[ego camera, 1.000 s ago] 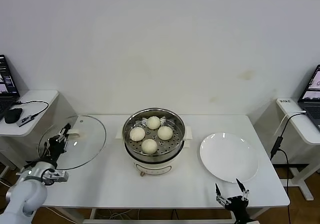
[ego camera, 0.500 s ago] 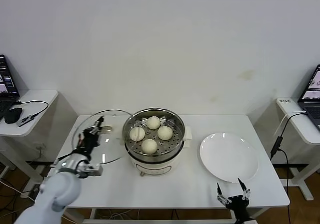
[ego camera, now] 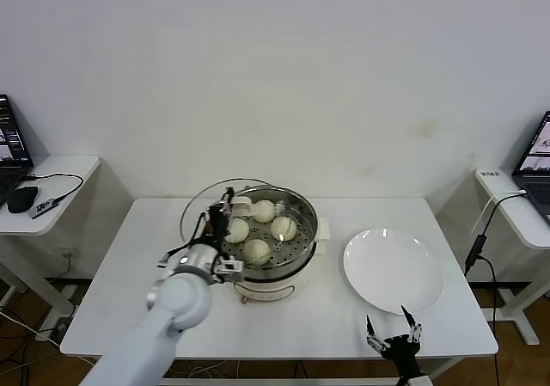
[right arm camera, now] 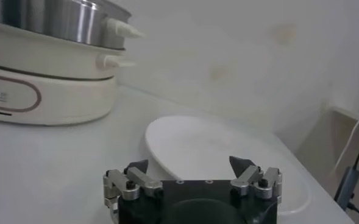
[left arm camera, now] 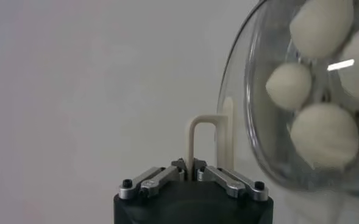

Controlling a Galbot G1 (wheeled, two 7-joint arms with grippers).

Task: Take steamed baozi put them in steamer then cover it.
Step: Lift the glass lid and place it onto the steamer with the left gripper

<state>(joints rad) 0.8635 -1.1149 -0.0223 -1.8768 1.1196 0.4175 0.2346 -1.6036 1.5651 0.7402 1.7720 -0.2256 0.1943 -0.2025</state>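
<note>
Several cream-white steamed baozi (ego camera: 284, 228) lie in the shiny steel steamer (ego camera: 307, 216) on its cream pot body (ego camera: 268, 283) at the table's middle. My left gripper (ego camera: 225, 221) is shut on the beige bar handle (left arm camera: 202, 129) of the glass cover (ego camera: 202, 204). The cover hangs tilted in the air over the steamer's left rim. In the left wrist view the baozi (left arm camera: 323, 135) show through the cover (left arm camera: 261, 73), with the left gripper (left arm camera: 188, 165) pinching the handle. My right gripper (ego camera: 391, 338) waits open at the table's front right, its jaws wide apart in the right wrist view (right arm camera: 190, 173).
An empty white plate (ego camera: 394, 271) lies right of the steamer, just beyond the right gripper; it also shows in the right wrist view (right arm camera: 216, 146). Side tables with laptops stand at both far sides. A cable (ego camera: 479, 231) hangs by the table's right edge.
My left arm has carried the cover rightward from the table's left side to above the steamer's left rim. The right gripper has stayed at the front edge.
</note>
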